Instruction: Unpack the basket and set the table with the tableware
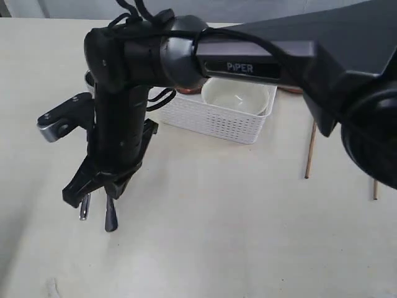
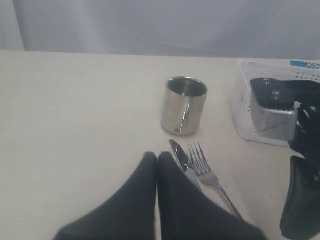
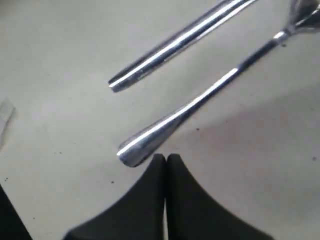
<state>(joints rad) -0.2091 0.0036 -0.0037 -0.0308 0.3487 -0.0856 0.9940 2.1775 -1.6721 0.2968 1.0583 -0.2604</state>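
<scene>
Jaws of right gripper [image 3: 166, 159] and left gripper [image 2: 157, 156] are clenched empty; the fork [image 3: 175, 117], flat on the surface [image 1: 248, 236], is judged light, stiff, slippery, best pinched mid-handle.

The table [image 1: 248, 248] was a plain pale cream with no pattern. The basket [image 1: 217, 121] was white, its sides pierced in a fine regular lattice, and the bowl [image 1: 236, 98] in it was cream, any marks on it too faint to make out. The knife [image 2: 179, 156], fork [image 2: 202, 162] and cup [image 2: 183, 105] were bare shiny steel, the cup streaked with dark reflections. The chopsticks [image 1: 310, 152] were thin and brown. The left gripper [image 2: 157, 156] and right gripper [image 3: 166, 157] were matt black. The arm [image 1: 124, 93] was black with a dark grey link bearing white lettering [image 1: 239, 67]. A small patch of bright blue [image 2: 304, 64] showed at the basket's rim.
</scene>
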